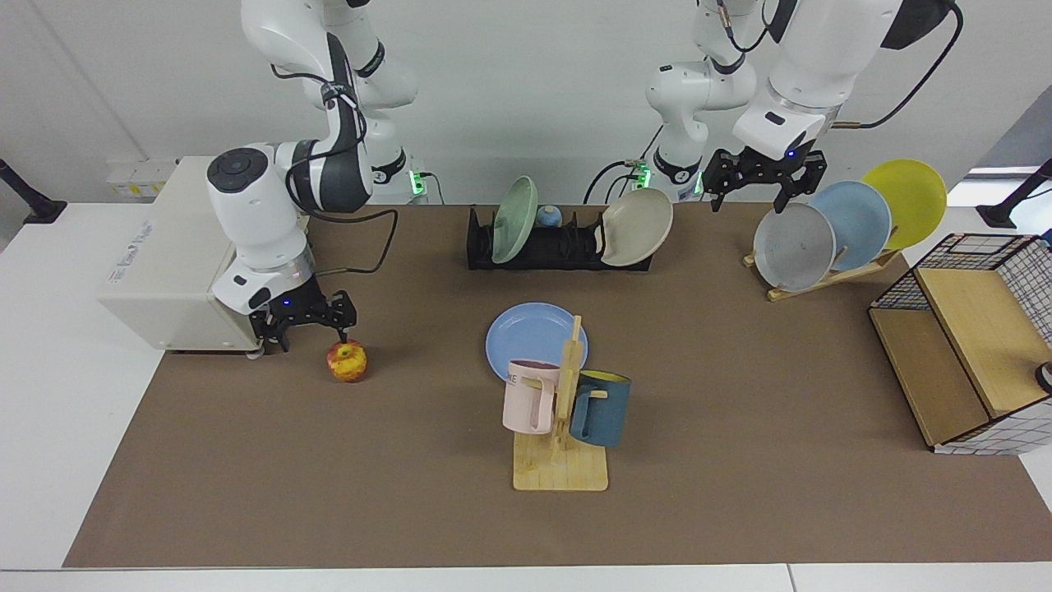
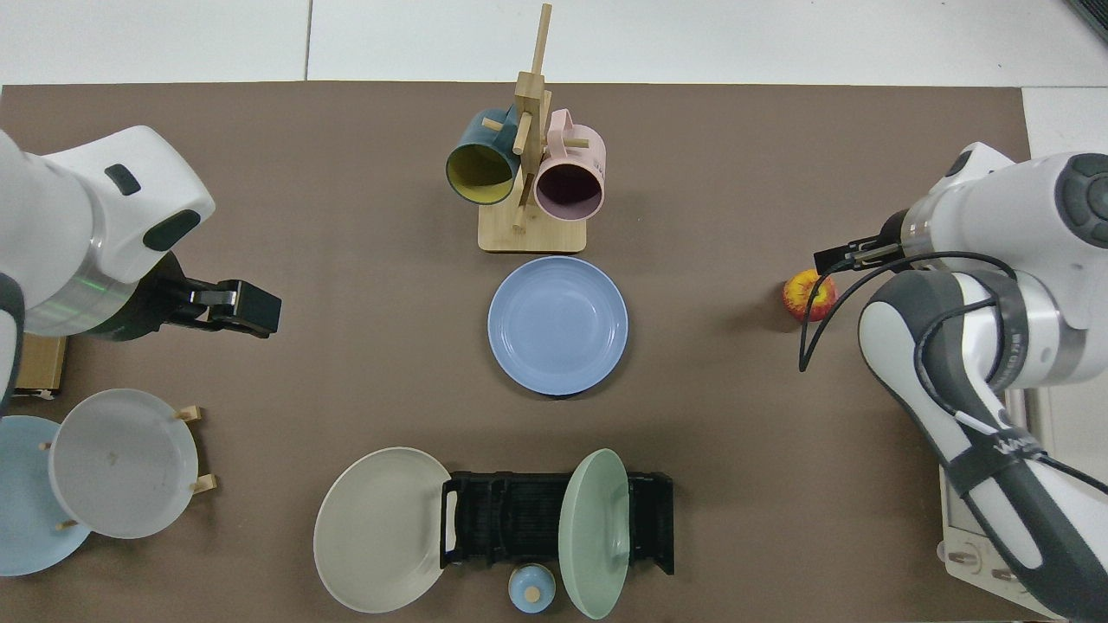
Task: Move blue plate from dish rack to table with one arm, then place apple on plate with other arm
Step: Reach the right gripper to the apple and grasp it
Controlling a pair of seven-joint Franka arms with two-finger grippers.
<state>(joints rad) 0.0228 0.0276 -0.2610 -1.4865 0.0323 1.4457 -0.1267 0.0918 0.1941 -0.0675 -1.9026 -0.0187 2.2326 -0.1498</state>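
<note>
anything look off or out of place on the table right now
Mostly tidy. One oddity: the beige plate is slotted in the dish rack but leans outward at its end, unlike the green plate, which stands more upright.

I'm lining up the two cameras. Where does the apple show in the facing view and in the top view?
Facing view: the apple lies on the mat at the picture's left, just under the right claw.
Top view: the apple lies at the picture's right, partly under that claw.
Shared landmark: the blue plate, beside the mug tree.
</note>
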